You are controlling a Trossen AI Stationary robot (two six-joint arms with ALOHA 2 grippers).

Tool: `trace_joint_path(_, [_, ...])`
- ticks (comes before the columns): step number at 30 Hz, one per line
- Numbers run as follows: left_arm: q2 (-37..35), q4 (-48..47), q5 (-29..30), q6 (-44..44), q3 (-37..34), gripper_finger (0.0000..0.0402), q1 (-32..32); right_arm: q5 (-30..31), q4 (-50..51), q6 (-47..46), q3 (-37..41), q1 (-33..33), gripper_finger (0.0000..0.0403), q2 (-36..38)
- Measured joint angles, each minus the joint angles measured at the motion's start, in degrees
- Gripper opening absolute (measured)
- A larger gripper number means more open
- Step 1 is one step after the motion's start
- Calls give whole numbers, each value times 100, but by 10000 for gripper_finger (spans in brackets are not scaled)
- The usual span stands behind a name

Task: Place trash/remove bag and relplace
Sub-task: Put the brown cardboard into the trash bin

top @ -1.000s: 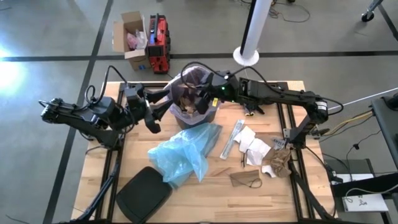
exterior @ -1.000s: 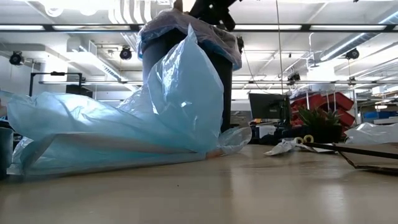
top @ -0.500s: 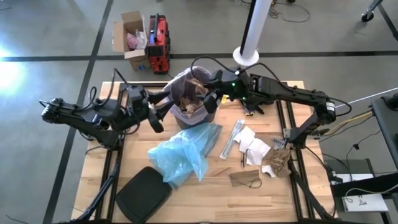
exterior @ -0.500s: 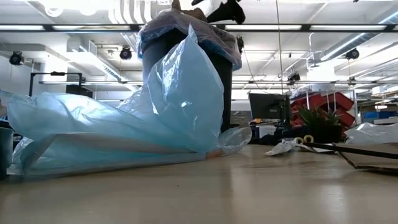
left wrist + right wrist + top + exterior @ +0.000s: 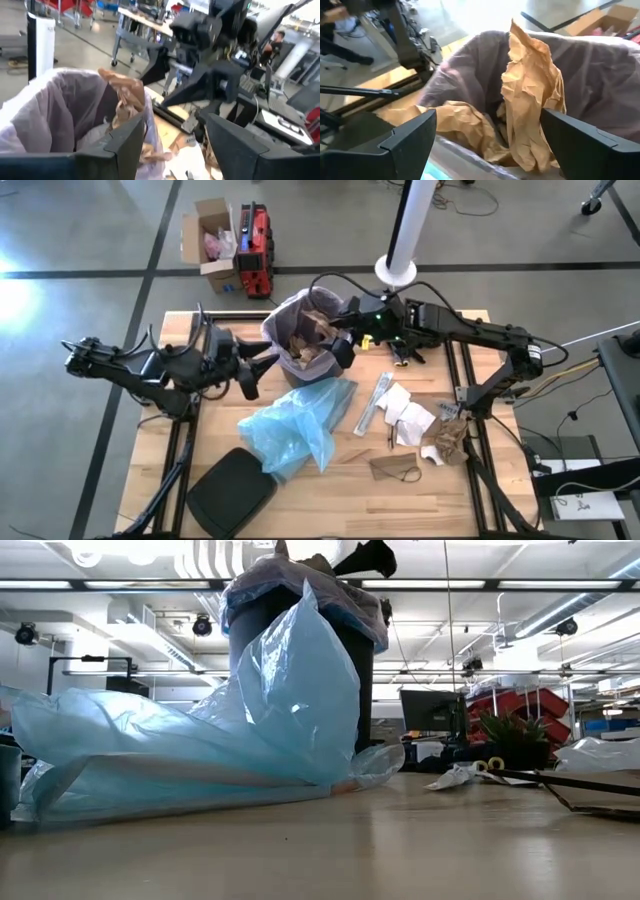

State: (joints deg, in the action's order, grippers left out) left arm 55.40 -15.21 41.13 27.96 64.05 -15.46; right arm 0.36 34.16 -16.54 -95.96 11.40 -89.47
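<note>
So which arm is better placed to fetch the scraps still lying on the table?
Probably the right. The remaining trash lies on the right arm's side, nearer the right gripper, whose jaws are open. The left gripper hovers beside the bin, farther away.

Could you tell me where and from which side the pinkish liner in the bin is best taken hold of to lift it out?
Probably the bag by the band folded over the bin's rim, on the side facing the left gripper, coming in level from outside. There the film lies bare, while crumpled brown paper stands tall inside and the right gripper hangs open over the opposite edge.
</note>
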Motion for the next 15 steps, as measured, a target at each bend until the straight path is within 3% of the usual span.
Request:
trace_joint_path(8, [32, -377, -15, 303, 0, 210, 4, -420, -841, 103, 33, -67, 342, -234])
trace_joint_path(15, [86, -388, -18, 464, 0, 204, 0, -570, -630, 123, 46, -63, 342, -543])
